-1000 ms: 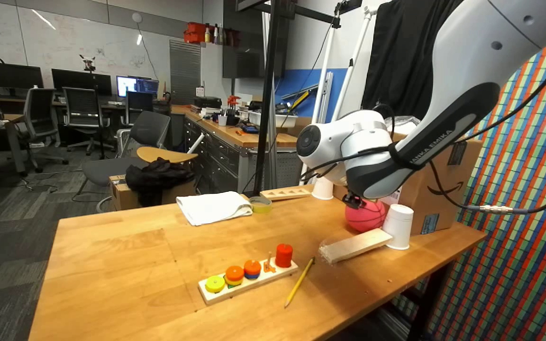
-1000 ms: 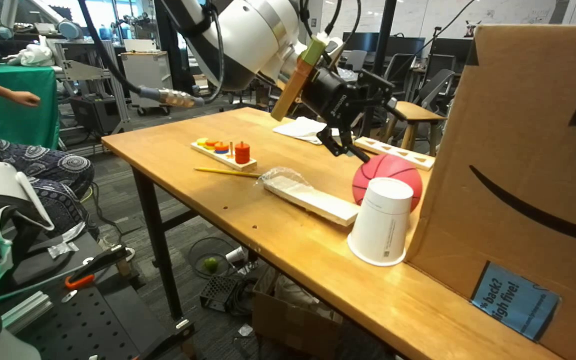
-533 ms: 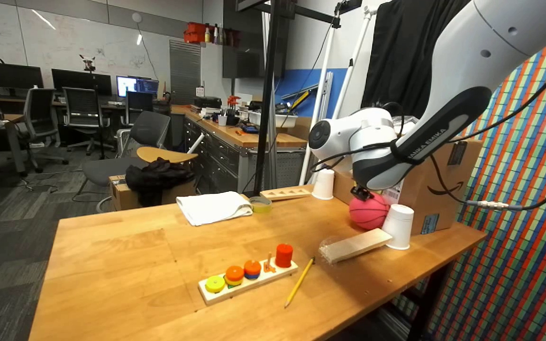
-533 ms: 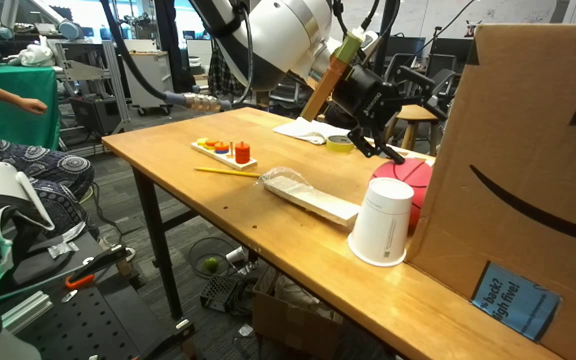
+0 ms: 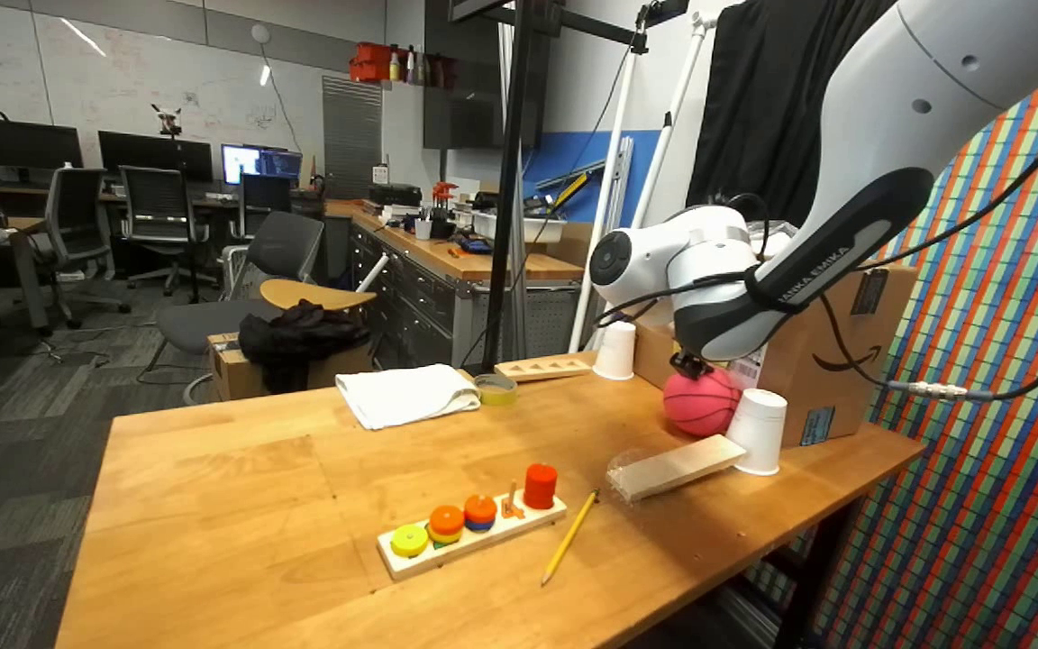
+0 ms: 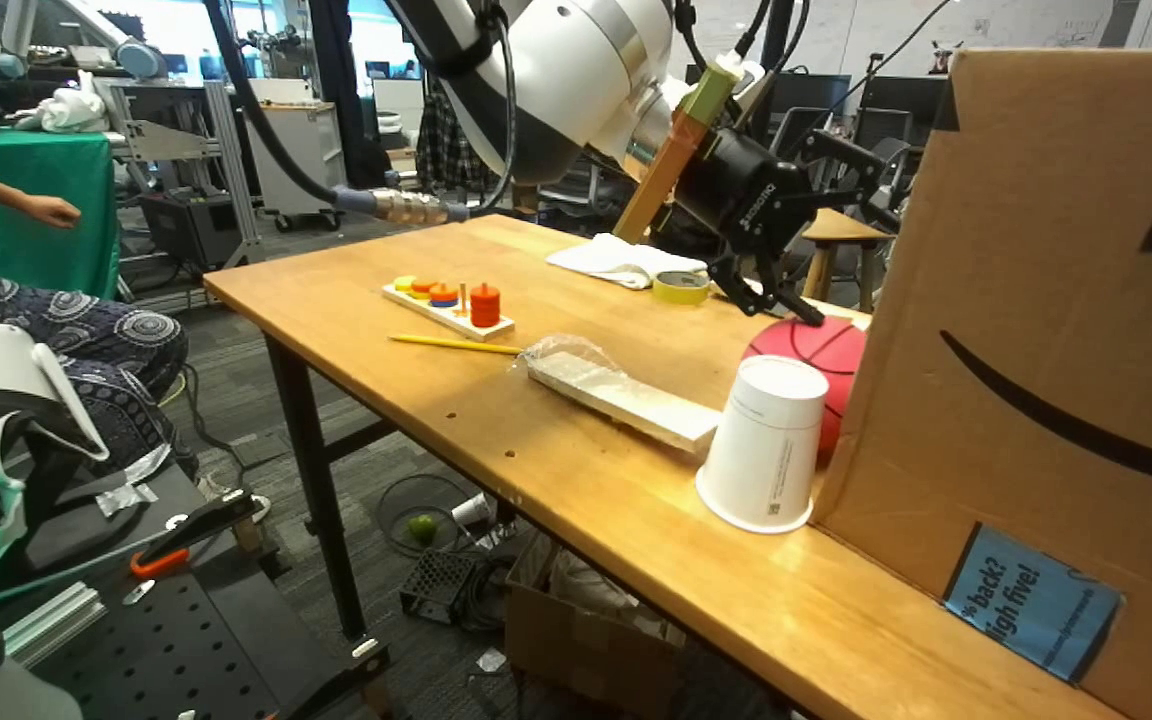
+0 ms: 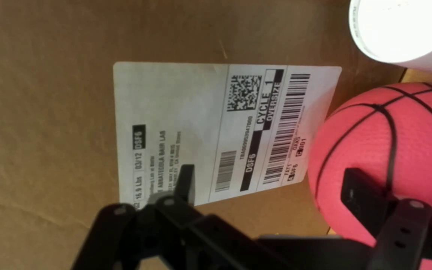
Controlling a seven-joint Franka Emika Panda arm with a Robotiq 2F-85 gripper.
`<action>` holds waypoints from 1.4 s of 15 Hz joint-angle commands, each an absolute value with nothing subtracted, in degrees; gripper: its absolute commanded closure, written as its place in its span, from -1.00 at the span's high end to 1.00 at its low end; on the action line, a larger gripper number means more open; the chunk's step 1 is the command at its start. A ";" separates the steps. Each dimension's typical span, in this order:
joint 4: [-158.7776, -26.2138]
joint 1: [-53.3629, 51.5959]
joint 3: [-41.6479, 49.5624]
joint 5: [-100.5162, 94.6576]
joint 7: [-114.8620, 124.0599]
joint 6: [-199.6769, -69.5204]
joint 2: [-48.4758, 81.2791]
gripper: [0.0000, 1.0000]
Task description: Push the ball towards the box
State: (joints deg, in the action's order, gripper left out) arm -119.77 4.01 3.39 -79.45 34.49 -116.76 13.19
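ball (image 5: 701, 406) is resting just beside the box (image 6: 1066, 260); we are holding the gripper (image 7: 271, 182) spread wide, grasping nothing, one fingertip (image 7: 364, 200) at the ball's top; we are judging the push nearly done, contact with the box unclear, perhaps only withdrawal remaining.

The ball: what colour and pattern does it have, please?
The ball is pinkish red with black curved lines, showing best in the wrist view.

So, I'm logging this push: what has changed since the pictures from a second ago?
The ball has shifted toward the box, and the open end effector has moved the same way. Nothing was taken hold of or let go. The box, the wooden block, the white cup beside it, the pencil and the peg toy stayed put.
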 commanded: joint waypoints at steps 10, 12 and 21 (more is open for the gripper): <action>-120.59 6.20 4.45 -81.91 33.68 -118.92 11.59 1.00; -122.52 6.12 4.03 -78.74 33.04 -120.68 9.11 1.00; -122.74 5.15 4.23 -77.53 34.16 -120.62 9.44 1.00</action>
State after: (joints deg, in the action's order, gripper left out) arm -122.78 5.33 4.08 -77.65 34.27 -120.67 9.47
